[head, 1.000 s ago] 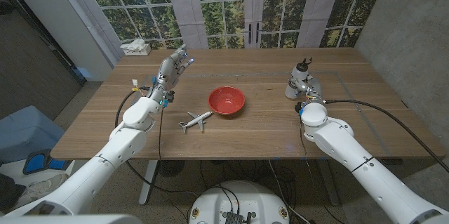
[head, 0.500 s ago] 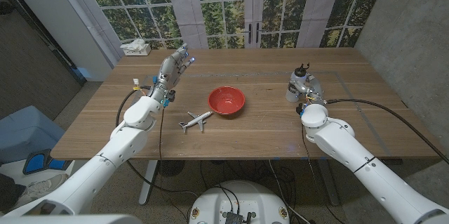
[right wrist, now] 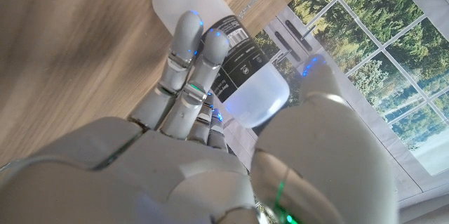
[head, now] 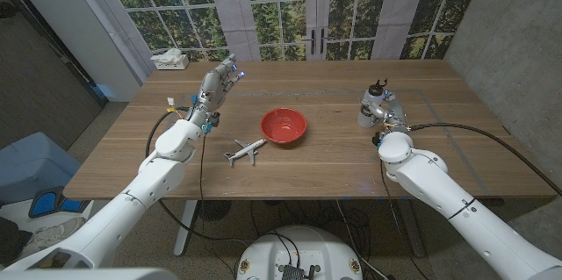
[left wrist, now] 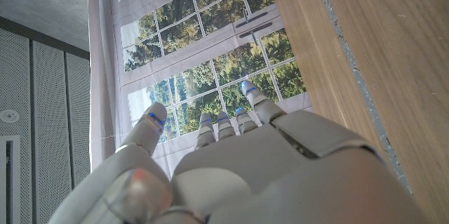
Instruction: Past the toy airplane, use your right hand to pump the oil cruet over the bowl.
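The oil cruet [head: 375,104], a clear bottle with a black pump top and a dark label, stands on the table at the right. My right hand [head: 387,115] is partly open around it from the near side. In the right wrist view its fingers [right wrist: 189,55] lie across the oil cruet [right wrist: 245,76] and the thumb sits on the other side. The red bowl [head: 284,125] stands mid-table, well left of the cruet. A white toy airplane [head: 244,150] lies in front of the bowl. My left hand [head: 216,85] is raised at the left with its fingers apart, holding nothing.
A white tissue box [head: 170,59] sits at the table's back left corner. A black cable [head: 465,128] runs across the table's right side behind my right arm. Bare wood lies between the bowl and the cruet.
My right hand has stayed at the cruet and opened a little. The left hand, the bowl and the airplane have stayed put.
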